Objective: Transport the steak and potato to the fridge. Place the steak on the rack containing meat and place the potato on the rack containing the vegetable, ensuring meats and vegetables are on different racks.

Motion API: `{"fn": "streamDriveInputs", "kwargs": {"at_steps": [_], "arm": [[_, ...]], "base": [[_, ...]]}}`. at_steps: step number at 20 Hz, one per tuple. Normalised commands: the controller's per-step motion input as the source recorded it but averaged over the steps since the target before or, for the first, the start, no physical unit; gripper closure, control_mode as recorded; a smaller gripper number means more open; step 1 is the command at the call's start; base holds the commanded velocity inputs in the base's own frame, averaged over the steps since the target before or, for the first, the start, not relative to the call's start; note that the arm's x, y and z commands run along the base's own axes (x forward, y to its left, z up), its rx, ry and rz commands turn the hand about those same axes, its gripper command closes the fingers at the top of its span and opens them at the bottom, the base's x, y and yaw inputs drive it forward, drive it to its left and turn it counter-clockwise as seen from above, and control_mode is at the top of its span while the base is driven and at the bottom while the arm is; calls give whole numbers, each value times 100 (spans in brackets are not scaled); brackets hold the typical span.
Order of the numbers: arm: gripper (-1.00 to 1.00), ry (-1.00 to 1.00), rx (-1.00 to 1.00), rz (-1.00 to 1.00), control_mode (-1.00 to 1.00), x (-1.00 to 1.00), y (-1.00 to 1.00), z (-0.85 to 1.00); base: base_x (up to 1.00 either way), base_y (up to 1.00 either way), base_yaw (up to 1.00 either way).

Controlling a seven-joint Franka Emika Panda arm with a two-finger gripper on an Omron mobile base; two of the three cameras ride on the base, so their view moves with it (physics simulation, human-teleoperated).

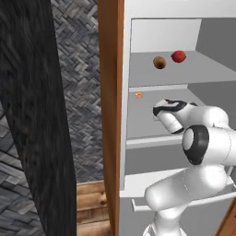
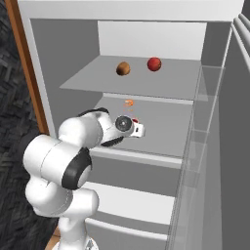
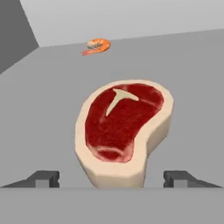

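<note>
From my seat at the controls, the hand camera looks at a slant down at the steak, which lies flat on the middle shelf of the fridge, red face up with its pale fat rim all round. The gripper stands spread wide, one fingertip on either side of the steak's near end, and I can see grey shelf between each tip and the meat, so the jaws are released and nothing is gripped. Further back on the same shelf, near the rear wall, lies the small orange curled piece of meat, well apart from the steak. In the right base view the arm reaches into the fridge at the level of that middle shelf, and a sliver of red shows just beside the gripper, with the orange piece beyond it. In the left base view the hand is over the same shelf, and the orange piece sits toward the shelf's back left corner. One shelf up, on the top shelf, the brown potato and the red tomato sit near each other but not touching, the potato on the left; the left base view shows the same pair, potato and tomato.
</note>
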Motion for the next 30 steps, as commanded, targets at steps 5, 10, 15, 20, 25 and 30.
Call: {"fn": "streamDriveInputs", "kwargs": {"at_steps": [5, 10, 15, 20, 25, 30], "arm": [[-100, -6, 0, 0, -100, -38, 0, 7], [-100, -5, 0, 0, -100, -60, 0, 32], [-100, 0, -3, 0, -100, -39, 12, 90], [-100, 7, 0, 0, -100, -45, 0, 100], [-100, 17, 0, -1, -100, -49, 0, 95], [-100, 15, 0, 0, -100, -81, 0, 21]], "base": [[0, 0, 0], [0, 0, 0], [0, 0, 0], [0, 0, 0], [0, 0, 0], [0, 0, 0]]}}
